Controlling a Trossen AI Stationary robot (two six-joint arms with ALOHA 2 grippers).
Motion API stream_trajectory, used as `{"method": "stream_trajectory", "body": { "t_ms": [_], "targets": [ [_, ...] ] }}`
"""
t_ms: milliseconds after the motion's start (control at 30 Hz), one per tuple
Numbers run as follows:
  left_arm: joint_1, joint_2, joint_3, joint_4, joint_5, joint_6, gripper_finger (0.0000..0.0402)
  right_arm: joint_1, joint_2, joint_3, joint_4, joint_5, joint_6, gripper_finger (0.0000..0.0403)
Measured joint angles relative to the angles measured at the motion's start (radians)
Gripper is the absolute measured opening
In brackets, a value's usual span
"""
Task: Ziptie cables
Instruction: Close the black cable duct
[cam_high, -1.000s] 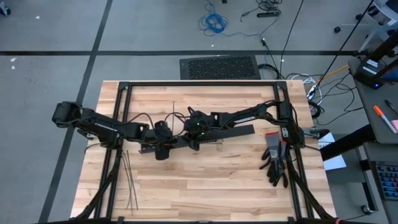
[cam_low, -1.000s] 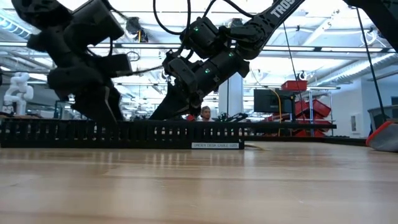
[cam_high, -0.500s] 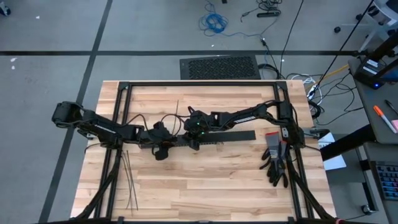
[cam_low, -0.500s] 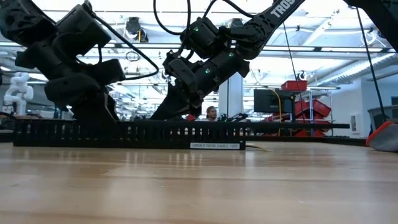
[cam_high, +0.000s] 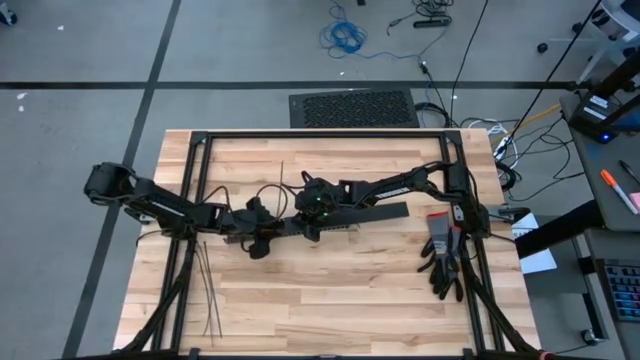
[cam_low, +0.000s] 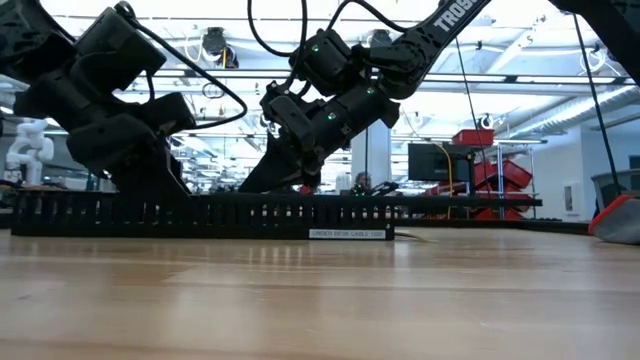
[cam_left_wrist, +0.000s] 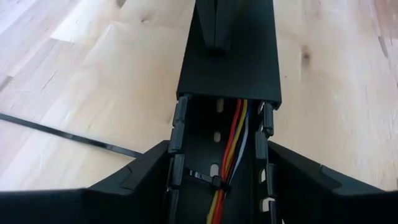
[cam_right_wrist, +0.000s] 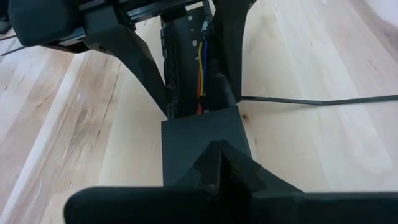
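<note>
The left gripper (cam_high: 262, 232) straddles the duct (cam_left_wrist: 227, 68), not yet clenched; right gripper (cam_high: 312, 212) shut on nothing, resting on its cover; squeezing could pinch the cables (cam_left_wrist: 233, 140)

Left gripper (cam_high: 262, 232) has narrowed from wide open and now straddles the black duct (cam_high: 385, 213), fingers (cam_left_wrist: 140, 171) just outside its slotted walls; whether they actually press the walls is hard to tell. The duct's right end, which had swung toward the table's near edge, is back up at its first slant. The person (cam_low: 361, 183) in the room behind, seen low, has drifted rightward.
</note>
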Motion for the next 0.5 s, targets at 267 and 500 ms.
{"method": "stream_trajectory", "body": {
  "t_ms": [267, 500],
  "targets": [
    [-0.007, 0.047, -0.001, 0.065, 0.0, -0.002, 0.0239, 0.001, 0.002, -0.003, 0.05, -0.012, 0.007, 0.0],
    [-0.008, 0.089, 0.0, 0.116, 0.0, -0.007, 0.0239, 0.002, 0.031, -0.002, 0.109, -0.017, 0.021, 0.0]
  ]
}}
